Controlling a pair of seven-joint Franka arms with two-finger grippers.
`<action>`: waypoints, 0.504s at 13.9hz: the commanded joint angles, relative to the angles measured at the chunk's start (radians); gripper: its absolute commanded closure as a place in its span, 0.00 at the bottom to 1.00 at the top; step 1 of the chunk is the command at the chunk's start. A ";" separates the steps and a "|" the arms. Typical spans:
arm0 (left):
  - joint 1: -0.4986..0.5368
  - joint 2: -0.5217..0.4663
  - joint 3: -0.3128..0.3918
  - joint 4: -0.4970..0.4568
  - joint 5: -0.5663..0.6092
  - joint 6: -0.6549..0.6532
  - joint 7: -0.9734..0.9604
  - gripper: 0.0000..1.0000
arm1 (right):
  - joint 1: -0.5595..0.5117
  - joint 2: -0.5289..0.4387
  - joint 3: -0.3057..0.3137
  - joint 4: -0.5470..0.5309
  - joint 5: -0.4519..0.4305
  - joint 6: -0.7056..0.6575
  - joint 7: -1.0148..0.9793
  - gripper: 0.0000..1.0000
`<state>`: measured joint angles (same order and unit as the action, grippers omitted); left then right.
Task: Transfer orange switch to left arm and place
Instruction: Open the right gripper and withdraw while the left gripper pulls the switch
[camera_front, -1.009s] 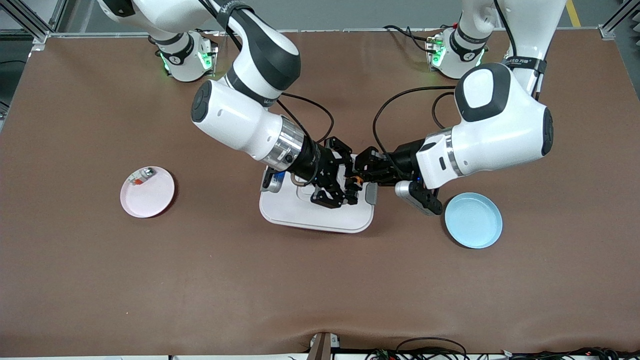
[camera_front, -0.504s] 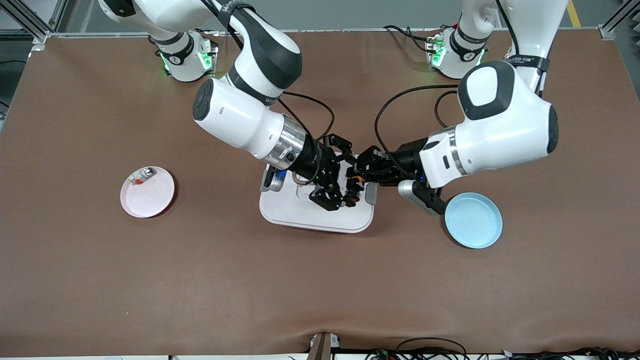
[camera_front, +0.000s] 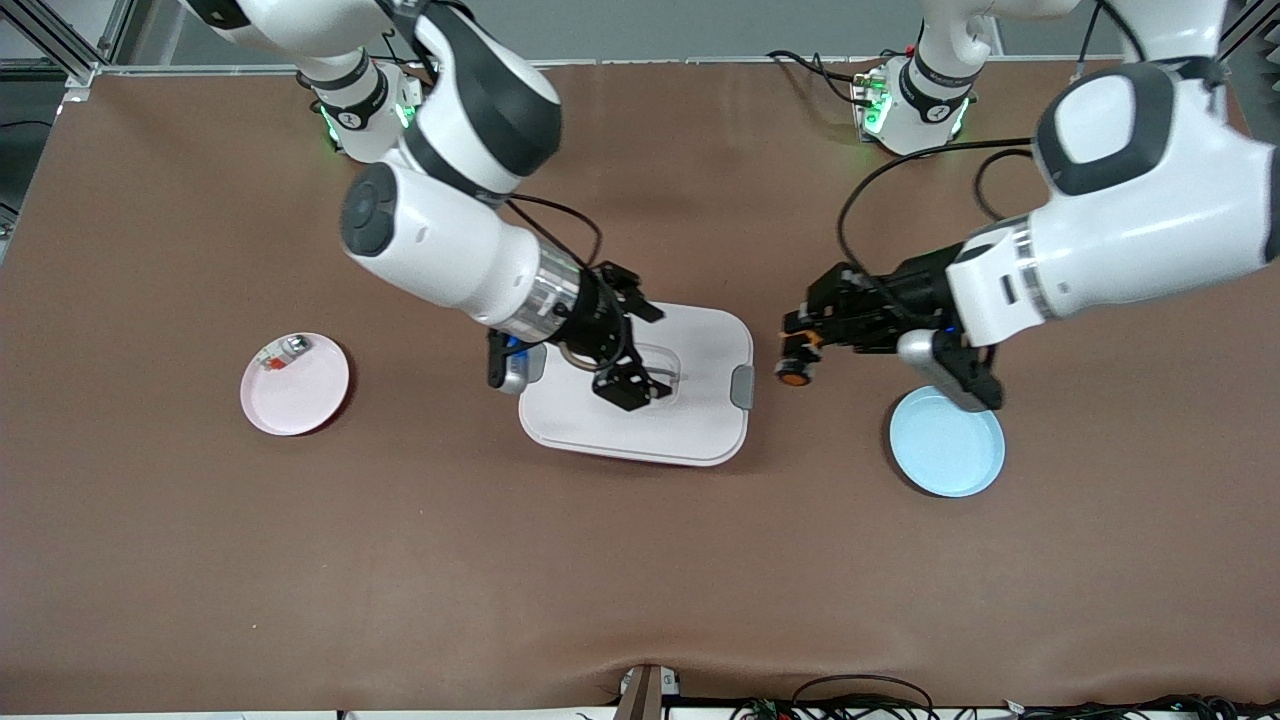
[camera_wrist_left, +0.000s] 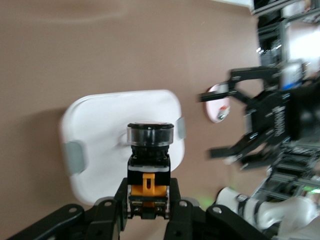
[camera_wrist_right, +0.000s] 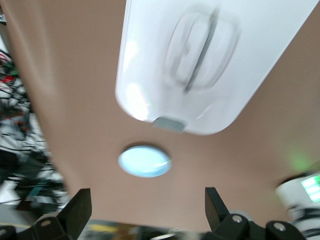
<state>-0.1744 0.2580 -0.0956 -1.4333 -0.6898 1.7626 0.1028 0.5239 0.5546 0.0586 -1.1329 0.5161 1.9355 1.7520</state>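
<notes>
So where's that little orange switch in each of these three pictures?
Front view: the orange switch is held in the left gripper, above the table between the white box and the blue plate.
Left wrist view: the switch fills the middle, clamped between the fingers, with the box below it.
Right wrist view: not in it.
Shared landmark: the white box, seen in all three.

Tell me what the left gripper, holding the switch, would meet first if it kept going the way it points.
Probably the box. The left gripper, shut on the orange switch, points toward it, with the open right gripper over it. Height is unclear; it may pass above the lid.
</notes>
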 joint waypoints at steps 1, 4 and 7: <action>0.064 -0.014 -0.007 0.076 0.097 -0.153 0.020 1.00 | -0.028 -0.129 0.007 -0.060 -0.165 -0.232 -0.284 0.00; 0.127 -0.068 -0.001 0.077 0.142 -0.215 0.015 1.00 | -0.096 -0.189 0.014 -0.087 -0.189 -0.360 -0.462 0.00; 0.130 -0.134 0.002 0.077 0.300 -0.248 0.003 1.00 | -0.122 -0.249 0.010 -0.094 -0.227 -0.530 -0.716 0.00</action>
<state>-0.0418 0.1764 -0.0932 -1.3547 -0.4695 1.5376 0.1084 0.4159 0.3698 0.0564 -1.1741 0.3362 1.4627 1.1609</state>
